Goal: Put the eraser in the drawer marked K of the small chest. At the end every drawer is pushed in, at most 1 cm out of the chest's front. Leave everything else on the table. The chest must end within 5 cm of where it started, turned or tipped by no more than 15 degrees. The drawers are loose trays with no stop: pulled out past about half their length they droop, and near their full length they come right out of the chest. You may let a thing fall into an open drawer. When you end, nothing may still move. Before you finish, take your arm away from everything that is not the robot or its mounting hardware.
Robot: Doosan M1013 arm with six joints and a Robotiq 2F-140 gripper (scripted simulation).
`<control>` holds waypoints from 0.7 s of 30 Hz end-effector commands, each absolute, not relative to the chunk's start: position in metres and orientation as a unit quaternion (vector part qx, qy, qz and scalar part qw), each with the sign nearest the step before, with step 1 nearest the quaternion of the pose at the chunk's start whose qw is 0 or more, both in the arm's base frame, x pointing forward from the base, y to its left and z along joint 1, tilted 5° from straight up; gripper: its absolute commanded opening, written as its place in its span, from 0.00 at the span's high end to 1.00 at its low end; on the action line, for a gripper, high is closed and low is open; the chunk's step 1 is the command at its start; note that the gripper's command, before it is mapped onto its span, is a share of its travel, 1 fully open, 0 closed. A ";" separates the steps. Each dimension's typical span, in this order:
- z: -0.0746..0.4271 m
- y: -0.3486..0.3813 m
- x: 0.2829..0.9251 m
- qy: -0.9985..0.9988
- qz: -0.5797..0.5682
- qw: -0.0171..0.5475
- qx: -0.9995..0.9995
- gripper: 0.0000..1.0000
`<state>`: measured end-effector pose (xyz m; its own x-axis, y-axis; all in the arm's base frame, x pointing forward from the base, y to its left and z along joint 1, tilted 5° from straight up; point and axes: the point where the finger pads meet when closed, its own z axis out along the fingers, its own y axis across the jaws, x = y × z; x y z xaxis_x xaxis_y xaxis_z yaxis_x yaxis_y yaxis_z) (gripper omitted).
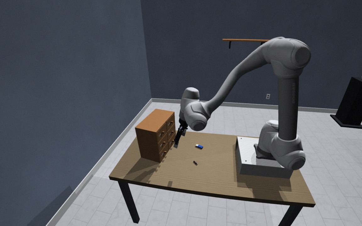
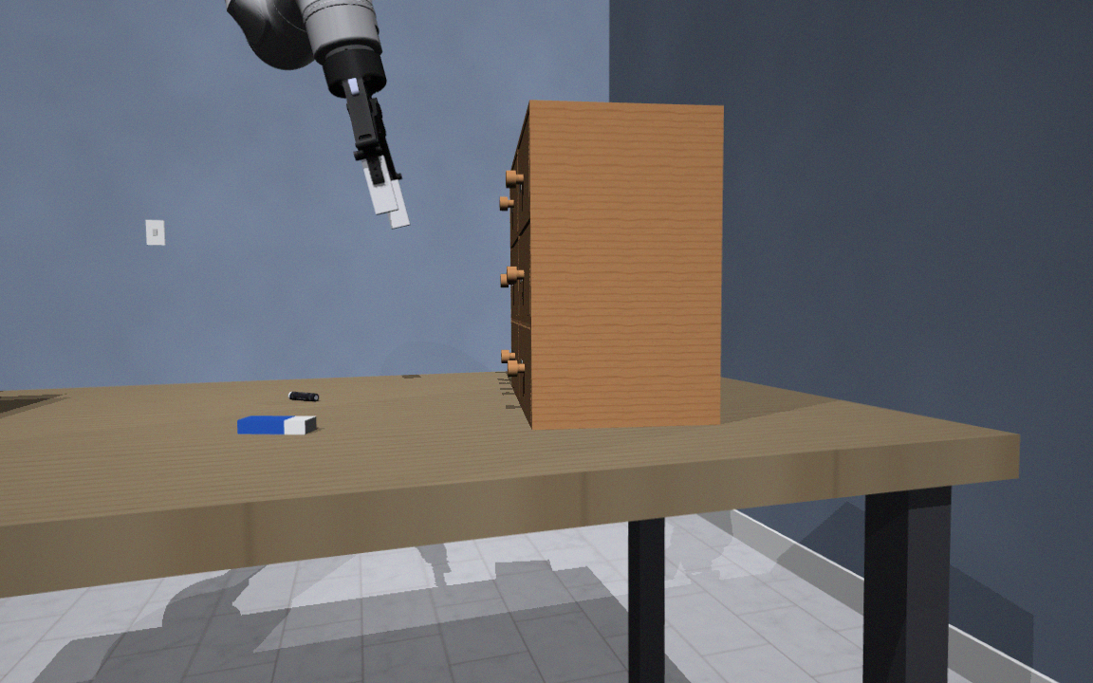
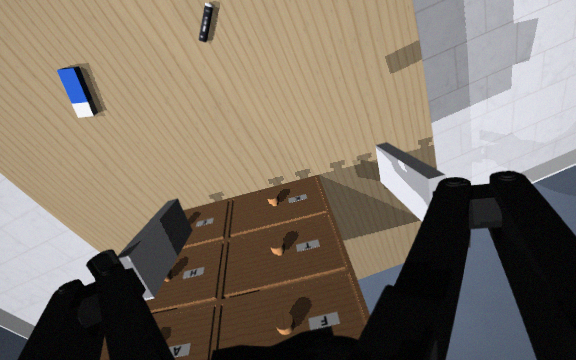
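The blue and white eraser (image 1: 199, 146) lies flat on the table in front of the chest; it also shows in the exterior view (image 2: 276, 424) and in the wrist view (image 3: 78, 92). The small wooden chest (image 1: 155, 134) (image 2: 625, 263) stands at the table's left end with all drawers looking pushed in. In the wrist view its front (image 3: 263, 260) shows labels F, T, H and A; the two lowest labels are too small to read. My gripper (image 1: 175, 144) (image 2: 389, 203) (image 3: 279, 190) is open and empty, tilted, in the air in front of the upper drawers, apart from the knobs.
A small black cylinder (image 1: 195, 163) (image 2: 304, 396) (image 3: 206, 22) lies on the table near the eraser. My arm's grey base block (image 1: 261, 163) stands at the table's right end. The chest stands near the table's left edge.
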<state>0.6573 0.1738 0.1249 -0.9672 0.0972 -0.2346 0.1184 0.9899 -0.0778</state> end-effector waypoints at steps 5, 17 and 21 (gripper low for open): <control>0.110 0.170 0.672 0.976 -0.053 0.204 0.052 0.00; 0.094 0.166 0.688 0.951 -0.059 0.300 0.047 0.00; 0.091 0.165 0.692 0.945 -0.060 0.319 0.046 0.00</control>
